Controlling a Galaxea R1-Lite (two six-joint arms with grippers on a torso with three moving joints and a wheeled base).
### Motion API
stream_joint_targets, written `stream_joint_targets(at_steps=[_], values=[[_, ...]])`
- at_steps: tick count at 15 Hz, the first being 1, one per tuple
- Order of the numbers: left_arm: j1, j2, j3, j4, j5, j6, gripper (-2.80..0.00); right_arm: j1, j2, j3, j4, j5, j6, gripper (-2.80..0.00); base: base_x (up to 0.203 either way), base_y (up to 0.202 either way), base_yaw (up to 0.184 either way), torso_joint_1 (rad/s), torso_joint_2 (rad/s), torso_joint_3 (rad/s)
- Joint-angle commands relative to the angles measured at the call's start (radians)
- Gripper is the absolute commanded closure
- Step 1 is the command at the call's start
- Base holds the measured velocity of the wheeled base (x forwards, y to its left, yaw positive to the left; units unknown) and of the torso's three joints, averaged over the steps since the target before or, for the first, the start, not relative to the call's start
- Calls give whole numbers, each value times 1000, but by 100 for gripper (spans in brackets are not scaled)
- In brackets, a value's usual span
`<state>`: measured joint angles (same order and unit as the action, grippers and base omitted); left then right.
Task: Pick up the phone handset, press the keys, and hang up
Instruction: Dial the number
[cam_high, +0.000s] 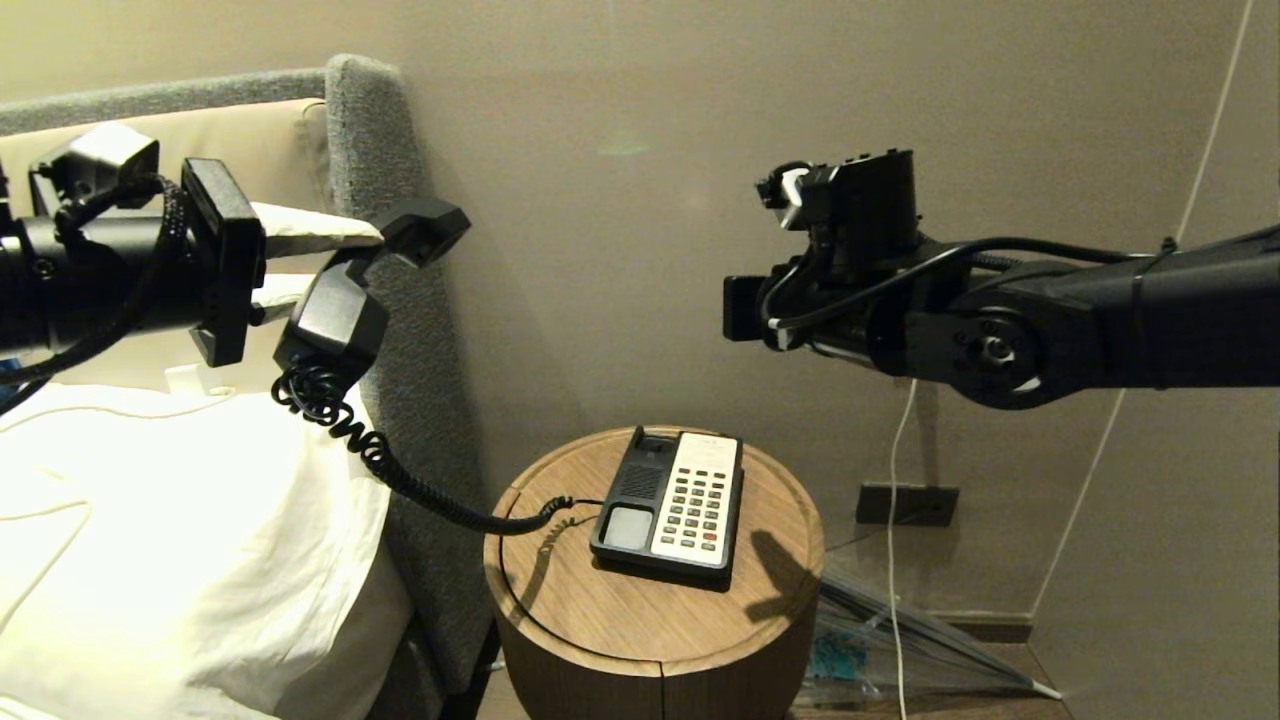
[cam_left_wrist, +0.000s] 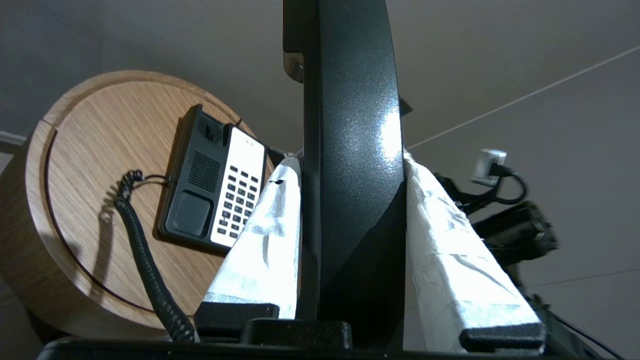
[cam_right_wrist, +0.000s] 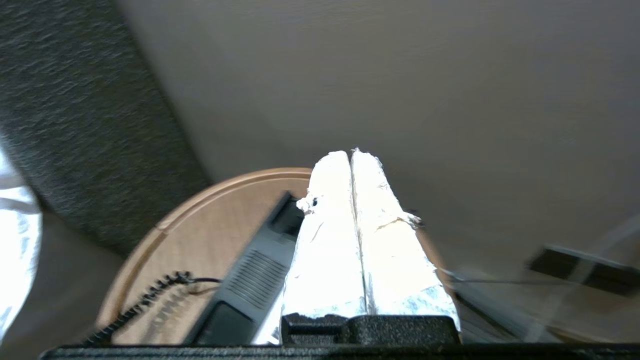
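Note:
My left gripper (cam_high: 345, 265) is shut on the black phone handset (cam_high: 335, 320), holding it high above the bed, left of the table. In the left wrist view the white-wrapped fingers (cam_left_wrist: 265, 240) clamp both sides of the handset (cam_left_wrist: 350, 75). Its coiled cord (cam_high: 400, 480) hangs down to the phone base (cam_high: 640, 490). The keys (cam_high: 695, 505) sit in the cream faceplate, uncovered. My right arm (cam_high: 850, 260) reaches in high above the table's right side. The right gripper (cam_right_wrist: 351, 155) is shut and empty, pointing over the phone base (cam_right_wrist: 255, 275) and hiding the keys in that view.
The phone stands on a round wooden side table (cam_high: 640, 620) against the wall. A bed with a white pillow (cam_high: 150, 520) and a grey headboard (cam_high: 380, 200) is at the left. A white cable (cam_high: 893, 560) and a clear umbrella (cam_high: 900, 650) are on the right.

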<state>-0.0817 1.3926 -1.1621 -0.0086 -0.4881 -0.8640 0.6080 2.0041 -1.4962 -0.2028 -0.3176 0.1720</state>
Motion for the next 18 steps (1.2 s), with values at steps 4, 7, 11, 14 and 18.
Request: stream_joint_targets(at_steps=[4,7,11,14,18], values=[[-1,5,-1,-13,-21,-6,0,18,61,-7,345,65,12,0,0,0,0,0,0,0],[-1,5,2,-13,-24,-6,0,18,118,-28,378,71,8,0,0,0,0,0,0,0],[-3,16,-7,-14,-29,-6,0,15,224,-59,338,86,43,0,0,0,0,0,0,0],[-6,23,-2,-56,-32,-6,0,10,267,-100,334,102,71,0,0,0,0,0,0,0],[-7,41,-2,-60,-33,-6,0,10,297,-111,355,133,75,0,0,0,0,0,0,0]])
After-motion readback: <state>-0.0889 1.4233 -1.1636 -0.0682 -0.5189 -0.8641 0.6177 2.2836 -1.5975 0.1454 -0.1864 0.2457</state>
